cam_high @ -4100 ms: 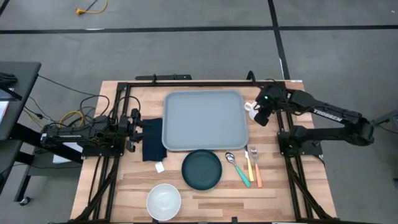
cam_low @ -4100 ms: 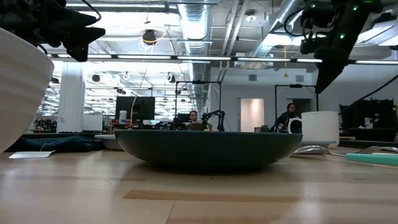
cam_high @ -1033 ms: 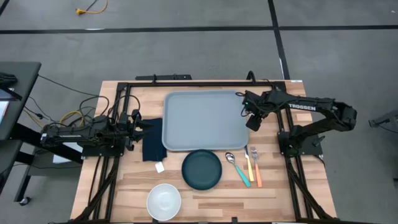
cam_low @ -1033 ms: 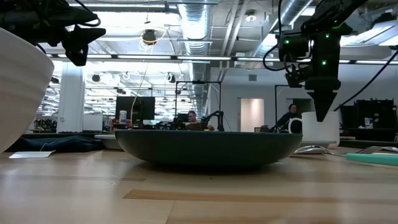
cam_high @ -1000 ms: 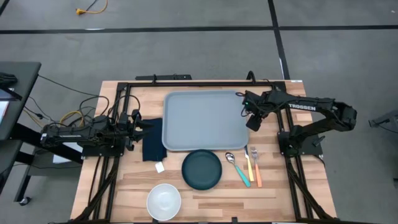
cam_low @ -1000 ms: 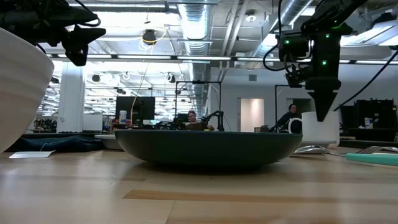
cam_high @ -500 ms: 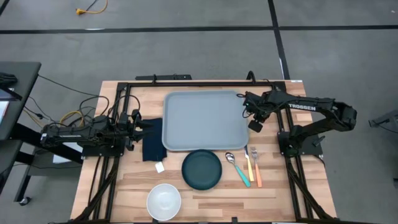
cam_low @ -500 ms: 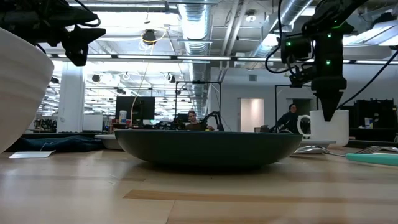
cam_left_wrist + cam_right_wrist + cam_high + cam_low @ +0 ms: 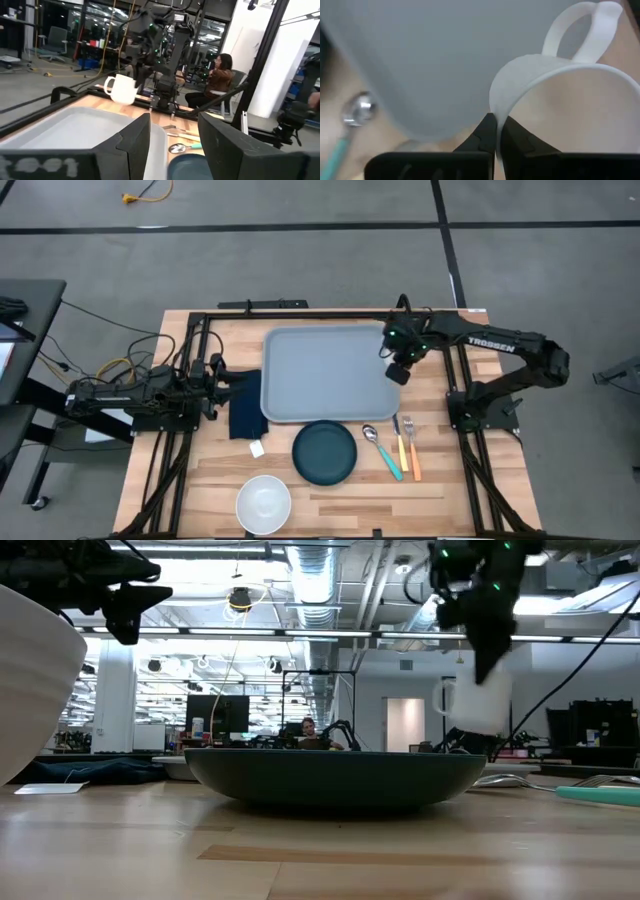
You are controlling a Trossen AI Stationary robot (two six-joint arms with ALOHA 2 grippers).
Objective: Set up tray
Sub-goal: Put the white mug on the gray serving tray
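My right gripper (image 9: 398,370) hangs over the right edge of the light grey-blue tray (image 9: 325,375), shut on a white mug (image 9: 478,700). The mug's handle (image 9: 580,30) shows in the right wrist view, and the mug (image 9: 121,89) is also in the left wrist view. The tray lies flat on the table. My left gripper (image 9: 172,145) is open and waits at the table's left side above the dark navy napkin (image 9: 245,405). My right gripper (image 9: 497,130) pinches the mug's rim (image 9: 495,112) on the side away from the handle. One finger (image 9: 517,135) is inside the mug and one (image 9: 482,132) outside. The fingers come from above, pointing down. The mug hangs below them, lifted clear and roughly upright.
A round dark teal plate (image 9: 324,452) sits on the table just near of the tray. A white bowl (image 9: 263,502) stands at the near edge. A spoon and other cutlery (image 9: 395,445) lie right of the plate. Black frame rails run along the table's sides.
My right gripper went down onto the mug standing on the table right of the tray and took hold of its rim. It then rose and moved toward the table's left. The mug is lifted clear and now hangs over the tray's right edge.
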